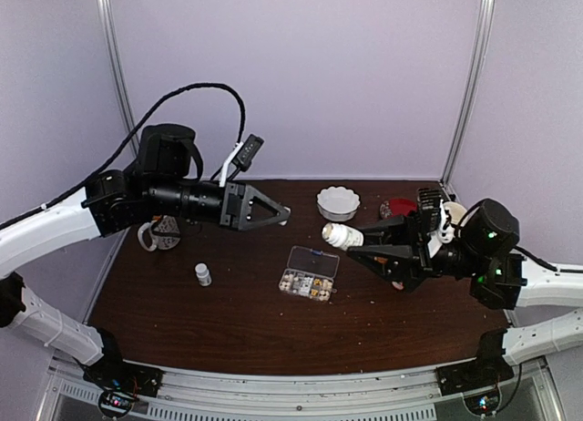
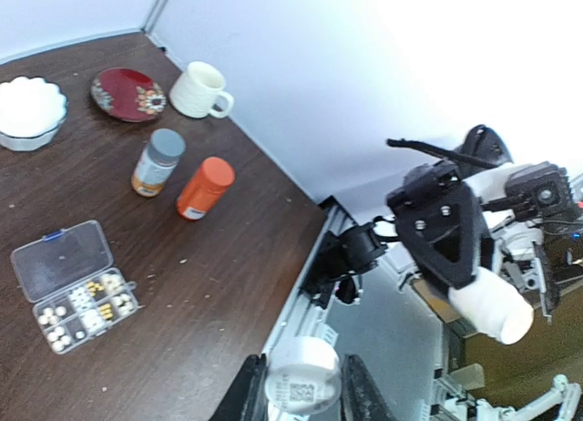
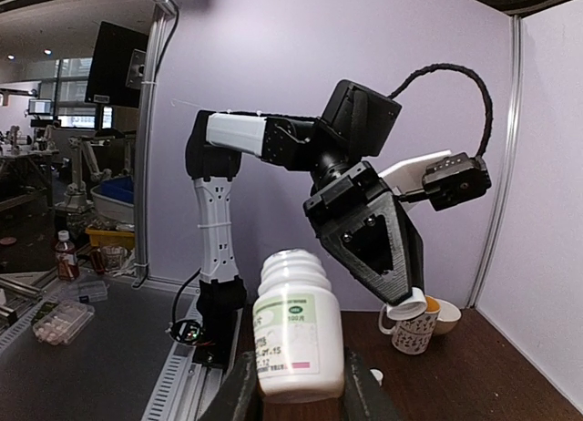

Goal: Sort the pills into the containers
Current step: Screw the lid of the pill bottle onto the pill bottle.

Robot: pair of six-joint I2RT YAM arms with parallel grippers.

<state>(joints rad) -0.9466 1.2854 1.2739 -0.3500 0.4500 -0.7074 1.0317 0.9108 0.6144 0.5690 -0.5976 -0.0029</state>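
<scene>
Gripping the white plastic pill bottle (image 3: 296,321) sideways, mouth leftward, your right gripper (image 3: 299,385) hangs just right of the clear plastic compartmented organizer box (image 1: 310,273), pale pills (image 2: 84,302) in its cells; your left gripper (image 2: 303,398) is clamped on the white cap (image 2: 303,375).

Bottom centre: the right gripper (image 3: 301,392) clamps a labelled white bottle (image 3: 296,325), held sideways. Centre frame: the left arm (image 3: 273,138) reaches in, with the left gripper (image 3: 404,298) pointing mostly sideways and closed on a white round object (image 3: 408,303), just above a patterned mug (image 3: 412,330).
</scene>
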